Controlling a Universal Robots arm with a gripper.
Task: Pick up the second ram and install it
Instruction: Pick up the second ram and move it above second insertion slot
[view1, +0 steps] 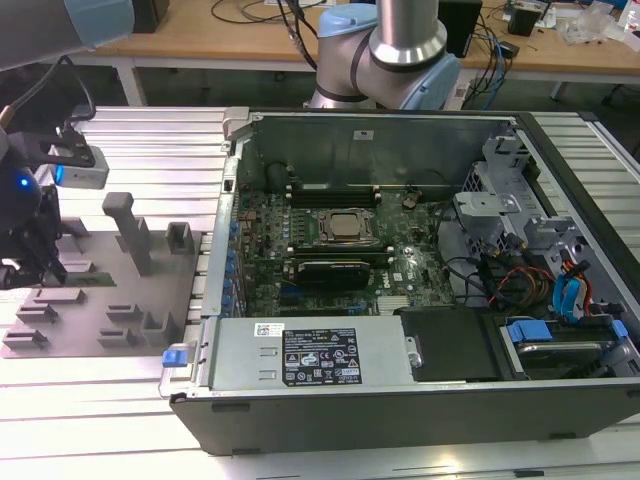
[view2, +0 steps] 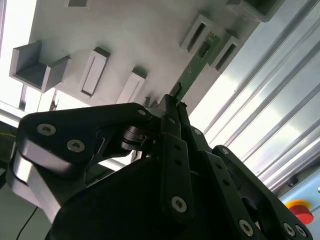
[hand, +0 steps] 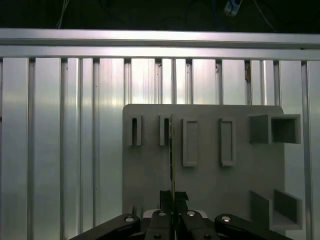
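The second ram (view2: 197, 62) is a thin green board with dark chips. It is held on edge above the grey fixture plate (view2: 145, 40), lifted clear of the grey blocks. It appears edge-on as a thin line (hand: 172, 160) in the first wrist view. My gripper (view2: 173, 104) is shut on its near end, with both black fingers pressed against it (hand: 173, 197). In the exterior view the gripper (view1: 40, 262) hangs low over the plate at the exterior view's left, well away from the motherboard (view1: 330, 240) and its black memory slots (view1: 330, 195).
The open computer case (view1: 400, 400) fills the middle and right of the exterior view, with a power supply (view1: 310, 350) along its near side. A tall grey post (view1: 130, 230) and low blocks stand on the plate (view1: 100, 300). Slatted aluminium table (hand: 60, 150) surrounds it. A red button (view2: 300, 210) sits nearby.
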